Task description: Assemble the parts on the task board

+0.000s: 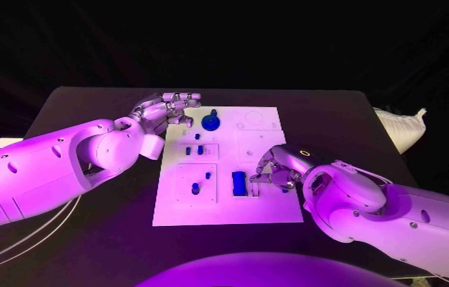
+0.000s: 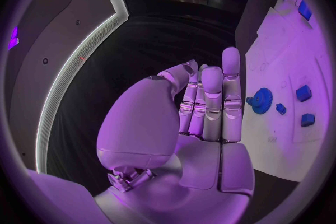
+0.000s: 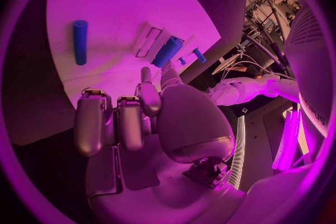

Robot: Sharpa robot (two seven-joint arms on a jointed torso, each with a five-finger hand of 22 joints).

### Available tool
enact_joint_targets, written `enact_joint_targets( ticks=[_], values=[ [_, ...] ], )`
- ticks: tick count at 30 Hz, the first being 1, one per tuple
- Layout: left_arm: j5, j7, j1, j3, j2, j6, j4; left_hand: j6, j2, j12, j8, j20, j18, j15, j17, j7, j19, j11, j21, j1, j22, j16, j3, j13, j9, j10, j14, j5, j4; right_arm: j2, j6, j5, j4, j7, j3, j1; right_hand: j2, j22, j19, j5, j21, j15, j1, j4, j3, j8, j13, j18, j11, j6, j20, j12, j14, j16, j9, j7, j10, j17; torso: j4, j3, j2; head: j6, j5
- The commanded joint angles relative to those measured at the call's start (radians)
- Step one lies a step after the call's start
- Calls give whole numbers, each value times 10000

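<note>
The white task board (image 1: 266, 206) lies mid-table. On it are a blue gear (image 1: 211, 122), several small blue parts (image 1: 196, 188) and a long blue part (image 1: 239, 183) beside narrow slots. My left hand (image 1: 169, 112) hovers at the board's far left corner, its fingers (image 2: 213, 103) straight and together, holding nothing; the gear (image 2: 262, 101) sits just right of them. My right hand (image 1: 271, 170) is over the board's right half, right of the long part. Its fingers (image 3: 91, 120) are curled. The thumb tip is clear of the long part; I cannot tell whether the hand grips anything. A blue cylinder (image 3: 80, 42) lies apart.
The black table (image 1: 93, 105) surrounds the board on all sides. Small blue pieces (image 2: 303, 93) stand in the board's recesses close to the gear. A white object (image 1: 402, 128) sits off the table's right edge.
</note>
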Motion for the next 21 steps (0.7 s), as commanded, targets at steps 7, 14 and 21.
enact_joint_targets(
  ticks=[7, 14, 21],
  values=[
    [-27, 42, -24, 5, -15, 142, 64, -77, 14, 37, 29, 9, 184, -4, -9, -22, 44, -15, -40, -60, -14, 4, -27, 1, -7, -84, -43, 17, -8, -1064, 182, 410, 149, 50, 38, 103, 92, 30, 9, 331, 50, 124, 63, 27, 165, -264, -97, -87, 134, -6, 95, -141, 730, -9, -197, 55, -37, 684, -75, -41, -16, 27, -60],
    [-27, 49, -23, 4, -43, 132, 70, -74, 18, 47, 34, 9, 185, -5, -15, -26, 44, -19, -42, -49, -15, 5, -21, 2, -6, -86, -46, 20, -19, -1411, 705, 135, -149, 17, 32, 63, -36, 41, 8, 476, 53, 116, -43, 123, 139, -322, -138, -84, 112, 215, 107, -228, 727, -15, -278, 21, -30, 683, -111, -49, -24, 79, -201],
    [-28, 48, -24, 4, -26, 149, 59, -74, 18, 47, 34, 9, 185, -5, -15, -26, 44, -19, -42, -49, -15, 5, -21, 2, -6, -86, -46, 20, -19, -1239, 1058, 21, -442, -78, -4, -96, -118, 27, -2, 457, 40, 114, -235, 304, 90, -404, -193, -81, 109, 321, 107, -334, 717, -40, -350, 16, -36, 648, -96, -35, -8, 79, -288]
  ],
)
